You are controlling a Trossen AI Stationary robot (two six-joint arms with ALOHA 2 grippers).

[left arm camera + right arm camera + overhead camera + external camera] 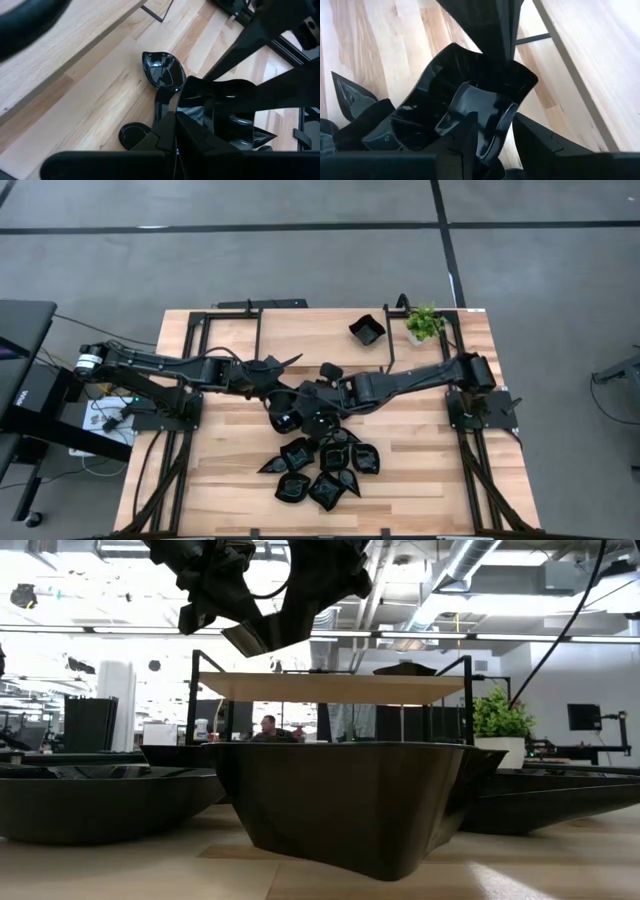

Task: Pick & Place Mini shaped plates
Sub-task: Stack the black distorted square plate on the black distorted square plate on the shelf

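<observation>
Black glossy plates are mostly sitting heaped at the lower middle of the high view, so most of the work is looking undone. One square plate is lying apart at the upper middle, near the plant. The right gripper is part open at a plate rim above the heap; the left gripper is hanging clenched just beside it, apparently empty.
</observation>
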